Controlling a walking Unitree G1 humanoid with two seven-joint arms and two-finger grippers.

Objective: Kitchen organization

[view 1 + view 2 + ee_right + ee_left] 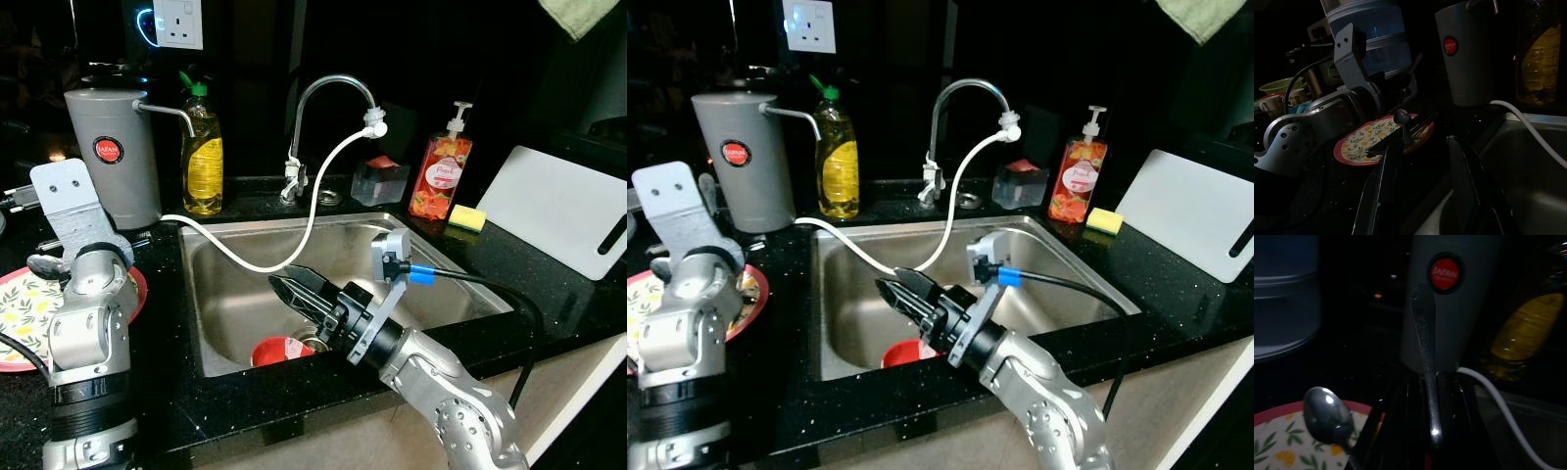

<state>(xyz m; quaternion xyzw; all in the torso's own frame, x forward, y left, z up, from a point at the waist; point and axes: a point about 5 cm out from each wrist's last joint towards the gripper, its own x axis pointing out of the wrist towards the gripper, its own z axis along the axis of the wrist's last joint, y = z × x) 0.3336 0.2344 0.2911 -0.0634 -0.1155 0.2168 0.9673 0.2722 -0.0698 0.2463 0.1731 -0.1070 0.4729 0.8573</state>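
Note:
My left gripper (1425, 399) hovers over a floral plate with a red rim (18, 302) on the left counter. It is shut on the handle of a metal utensil (1424, 347), which points toward the grey canister (113, 152). A metal spoon (1326, 412) lies bowl-up beside the fingers, over the plate. My right gripper (284, 287) reaches across the steel sink (446, 284), open with nothing between its fingers (1383, 186). A red bowl (282, 351) sits in the sink bottom, below that gripper.
A white hose (323, 196) runs from the tap (328, 93) across the sink to the canister. Behind the sink stand a yellow dish soap bottle (202, 157), a clear box (380, 179), a pump bottle (441, 171) and a yellow sponge (466, 217). A white cutting board (563, 220) leans at the right.

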